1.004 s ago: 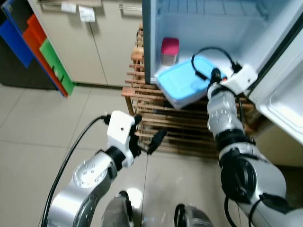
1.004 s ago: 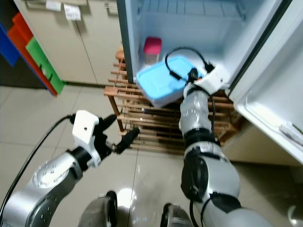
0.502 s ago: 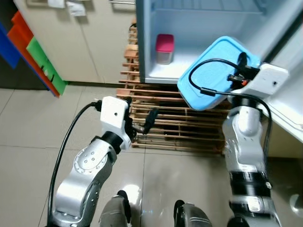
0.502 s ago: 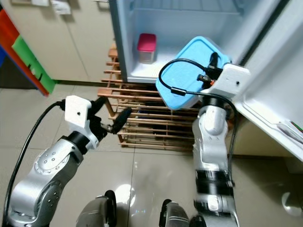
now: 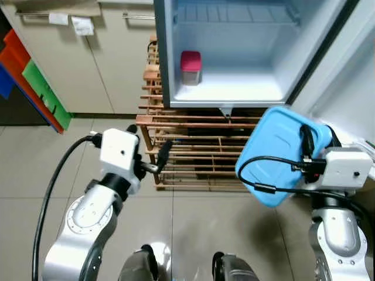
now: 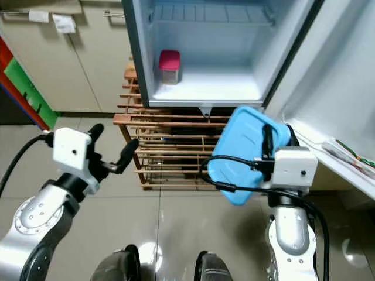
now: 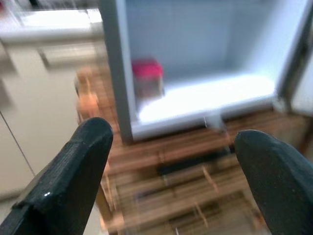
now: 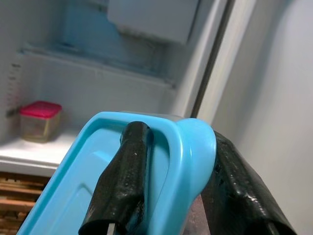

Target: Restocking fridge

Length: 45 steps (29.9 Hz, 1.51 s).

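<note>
The right gripper [image 8: 168, 196] is clamped on the rim of a light blue container [image 5: 281, 152], one black finger lying over its lid and the other pressed under its corner, as the right wrist view shows plainly. In the head views the container sits at the right of centre in the frame, tilted on edge, in front of and below the open fridge [image 5: 228, 88] and not resting on anything. A black cable [image 5: 263, 164] loops across its blue face from the white wrist housing.

The fridge stands open at the top centre of the frame, its white floor lit and its door [image 5: 345, 88] swung out along the right edge. A small clear tub with a pink lid [image 5: 190, 67] stands upright at the left of the fridge floor, well apart from the blue container. Below the fridge is a slatted wooden rack [image 5: 193, 146] on the tiled floor [image 5: 35, 152].

The left gripper [image 7: 171, 161] is raised at the left of centre in the frame, its two black fingers spread wide apart with nothing between them, pointing toward the rack and the fridge's lower edge. Beige cabinet doors [image 5: 88, 58] fill the upper left, with red and green panels [image 5: 35, 82] at the far left edge
</note>
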Available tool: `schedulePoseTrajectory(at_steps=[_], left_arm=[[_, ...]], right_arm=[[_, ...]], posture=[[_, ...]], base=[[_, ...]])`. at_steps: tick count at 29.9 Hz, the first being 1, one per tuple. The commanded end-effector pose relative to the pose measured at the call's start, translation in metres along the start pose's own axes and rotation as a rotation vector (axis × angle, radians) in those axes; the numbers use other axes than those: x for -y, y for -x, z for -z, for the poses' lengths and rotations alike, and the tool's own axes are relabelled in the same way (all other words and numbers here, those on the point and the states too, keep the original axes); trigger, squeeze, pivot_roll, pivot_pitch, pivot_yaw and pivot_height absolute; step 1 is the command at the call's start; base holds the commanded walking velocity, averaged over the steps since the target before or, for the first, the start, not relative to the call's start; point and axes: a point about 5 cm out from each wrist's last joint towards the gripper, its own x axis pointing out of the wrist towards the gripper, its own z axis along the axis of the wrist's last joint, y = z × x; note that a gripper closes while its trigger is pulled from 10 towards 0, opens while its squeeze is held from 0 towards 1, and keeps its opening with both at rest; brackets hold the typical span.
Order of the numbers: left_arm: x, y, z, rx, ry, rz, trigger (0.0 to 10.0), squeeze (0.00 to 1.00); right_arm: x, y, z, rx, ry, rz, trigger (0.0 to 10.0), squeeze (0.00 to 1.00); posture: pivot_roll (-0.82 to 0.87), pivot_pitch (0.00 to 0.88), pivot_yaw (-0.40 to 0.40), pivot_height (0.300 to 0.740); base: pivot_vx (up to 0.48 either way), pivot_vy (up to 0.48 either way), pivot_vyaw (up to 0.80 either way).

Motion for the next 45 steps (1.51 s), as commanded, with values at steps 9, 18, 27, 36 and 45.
schedulePoseTrajectory(at_steps=[9, 18, 27, 36, 45], left_arm=[[-0.023, 0.016, 0.03, 0.098, -0.118, -0.227, 10.0, 0.0], [-0.011, -0.001, 0.043, 0.039, -0.11, -0.1, 10.0, 0.0], [-0.014, -0.017, 0.037, 0.035, -0.075, -0.074, 10.0, 0.0], [-0.011, -0.027, 0.033, 0.034, -0.046, -0.023, 10.0, 0.0], [-0.005, -0.03, 0.037, -0.006, -0.024, 0.011, 10.0, 0.0]], right_arm=[[0.009, 0.013, 0.027, -0.049, 0.03, 0.038, 0.0, 0.2], [0.012, 0.0, 0.047, -0.091, 0.031, 0.083, 0.0, 0.2], [0.004, -0.007, 0.047, -0.066, 0.003, 0.064, 0.0, 0.2], [0.006, -0.011, 0.052, -0.091, -0.013, 0.081, 0.0, 0.22], [0.003, -0.013, 0.053, -0.098, -0.014, 0.057, 0.0, 0.19]], posture=[[-0.08, 0.058, -0.016, 0.74], [-0.07, 0.061, 0.01, 0.74], [-0.07, 0.067, 0.012, 0.74], [-0.08, 0.078, 0.016, 0.74], [-0.08, 0.078, 0.016, 0.74]], base=[[0.0, 0.0, 0.0], [0.0, 0.0, 0.0], [0.163, 0.33, 0.0], [0.429, 0.058, -0.36], [0.454, 0.0, -0.06]])
